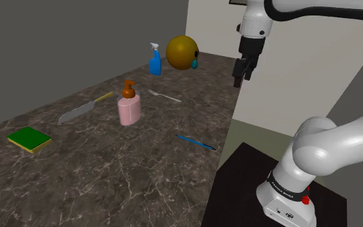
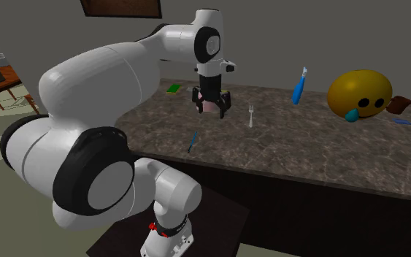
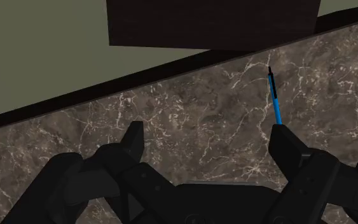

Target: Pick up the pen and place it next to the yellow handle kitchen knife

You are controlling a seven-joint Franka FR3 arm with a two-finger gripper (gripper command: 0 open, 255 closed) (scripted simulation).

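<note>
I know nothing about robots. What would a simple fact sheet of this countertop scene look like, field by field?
Surface: dark marbled countertop
Pen: blue, lying flat near the counter's edge
Knife: yellow handle, grey blade, lying flat, apart from the pen
End effector: black, open, empty, above the counter
Other items: pink soap dispenser, fork, blue spray bottle, yellow ball with a face, green sponge

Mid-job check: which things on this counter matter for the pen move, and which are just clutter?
For the job:
- pen
- yellow-handled knife
- gripper, open, holding nothing

Just lying about:
- pink soap dispenser
- fork
- blue spray bottle
- yellow ball with a face
- green sponge
</note>
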